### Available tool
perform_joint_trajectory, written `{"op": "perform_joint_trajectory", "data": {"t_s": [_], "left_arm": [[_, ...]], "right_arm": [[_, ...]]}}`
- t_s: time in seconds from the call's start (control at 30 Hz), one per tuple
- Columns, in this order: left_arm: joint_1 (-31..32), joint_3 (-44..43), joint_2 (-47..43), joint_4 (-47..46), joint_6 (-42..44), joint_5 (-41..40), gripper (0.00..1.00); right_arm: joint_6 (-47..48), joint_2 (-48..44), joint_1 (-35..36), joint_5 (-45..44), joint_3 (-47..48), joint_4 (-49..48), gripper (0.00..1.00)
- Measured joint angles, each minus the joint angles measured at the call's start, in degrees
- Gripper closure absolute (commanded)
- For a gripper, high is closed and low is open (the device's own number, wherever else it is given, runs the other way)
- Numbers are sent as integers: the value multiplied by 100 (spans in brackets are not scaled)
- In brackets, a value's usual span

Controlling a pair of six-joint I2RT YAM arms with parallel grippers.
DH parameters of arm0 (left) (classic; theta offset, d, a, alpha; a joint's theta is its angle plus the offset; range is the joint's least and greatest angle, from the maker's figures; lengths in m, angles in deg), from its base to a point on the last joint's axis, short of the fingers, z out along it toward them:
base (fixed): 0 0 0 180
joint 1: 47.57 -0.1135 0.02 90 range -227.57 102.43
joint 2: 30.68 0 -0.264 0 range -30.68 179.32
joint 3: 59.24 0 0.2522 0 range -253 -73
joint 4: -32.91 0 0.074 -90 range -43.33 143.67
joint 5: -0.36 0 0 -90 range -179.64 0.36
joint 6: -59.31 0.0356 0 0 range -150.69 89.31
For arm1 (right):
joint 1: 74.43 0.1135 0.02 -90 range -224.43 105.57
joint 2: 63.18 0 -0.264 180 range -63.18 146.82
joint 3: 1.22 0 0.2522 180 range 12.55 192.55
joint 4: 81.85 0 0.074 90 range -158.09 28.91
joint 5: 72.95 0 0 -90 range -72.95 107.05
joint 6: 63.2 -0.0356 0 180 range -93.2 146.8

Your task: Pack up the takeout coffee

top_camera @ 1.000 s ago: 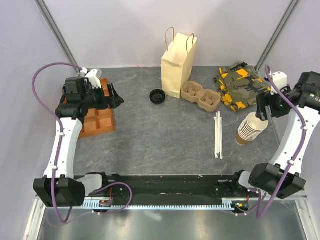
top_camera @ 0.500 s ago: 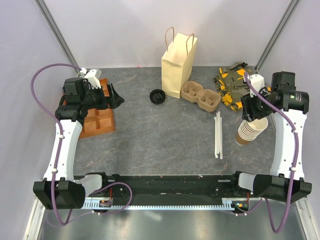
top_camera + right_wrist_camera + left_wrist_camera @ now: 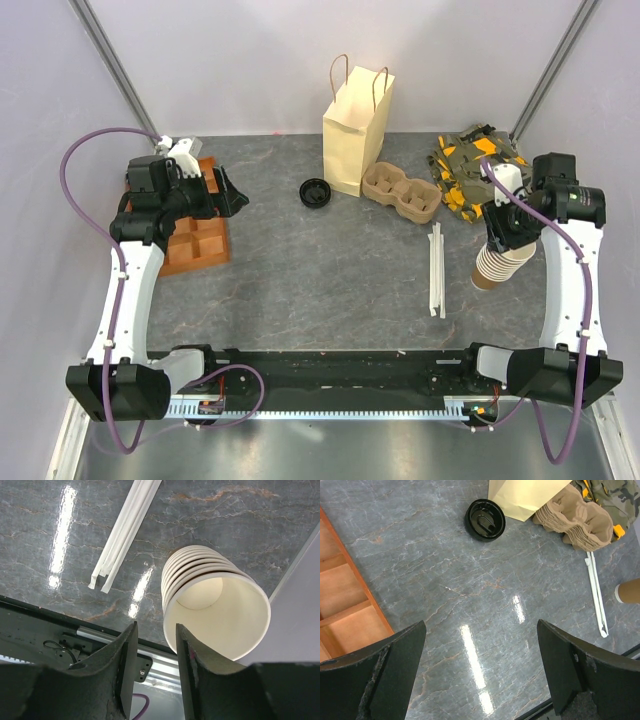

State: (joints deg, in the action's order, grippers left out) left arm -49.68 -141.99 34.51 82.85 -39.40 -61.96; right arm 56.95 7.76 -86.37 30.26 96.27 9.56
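Well, right gripper (image 3: 156, 626): jaws parted only narrowly and clamped on nothing I can see. One finger sits over the mouth of the top cup, the other outside its rim with a gap showing.
stack of paper cups (image 3: 215, 600): pale cups nested one inside another on a brown bottom cup, near the table's right edge. The top cup's white inside shows down to its floor.
left gripper (image 3: 481, 624): jaws spread wide with nothing between them, hanging over the grey table (image 3: 330, 280) just beside the orange tray.
orange tray (image 3: 345, 605): divided into compartments. The ones I can see show only orange floor, and the arm covers part of it from above.
paper bag (image 3: 355, 125): tan, upright, handles up, at the far middle of the table. I can't see inside it.
pulp cup carrier (image 3: 400, 192): against the bag's right foot, with two round wells. Its layered edges look like several nested together.
loose black lid (image 3: 315, 192): flat on the table just left of the bag.
wrapped straws (image 3: 436, 270): white, lying between the carrier and the cup stack.
camouflage cloth (image 3: 480, 178): bunched at the far right.
takeout coffee: I can't pick out a lidded brown cup in any view, so I cannot tell where it is.
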Motion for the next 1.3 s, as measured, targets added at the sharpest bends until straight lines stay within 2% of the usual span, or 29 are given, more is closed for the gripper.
{"op": "perform_joint_trajectory", "data": {"t_s": [0.37, 0.47, 0.9, 1.0, 1.23, 1.3], "left_arm": [[0, 0, 2, -17, -7, 2, 0], [0, 0, 2, -28, -7, 7, 0], [0, 0, 2, -31, -9, 24, 0], [-2, 0, 4, -31, -17, 92, 0], [-2, 0, 33, -33, -68, 146, 0], [-2, 0, 52, -33, -76, 146, 0]], "right_arm": [[2, 0, 11, -229, -184, 2, 62], [0, 2, 11, -273, -184, 2, 67], [4, 17, 11, -302, -267, 4, 72], [9, 59, 11, -306, -271, 0, 78], [9, 118, 11, -326, -254, -2, 100], [9, 127, 11, -326, -197, 11, 100]]}}
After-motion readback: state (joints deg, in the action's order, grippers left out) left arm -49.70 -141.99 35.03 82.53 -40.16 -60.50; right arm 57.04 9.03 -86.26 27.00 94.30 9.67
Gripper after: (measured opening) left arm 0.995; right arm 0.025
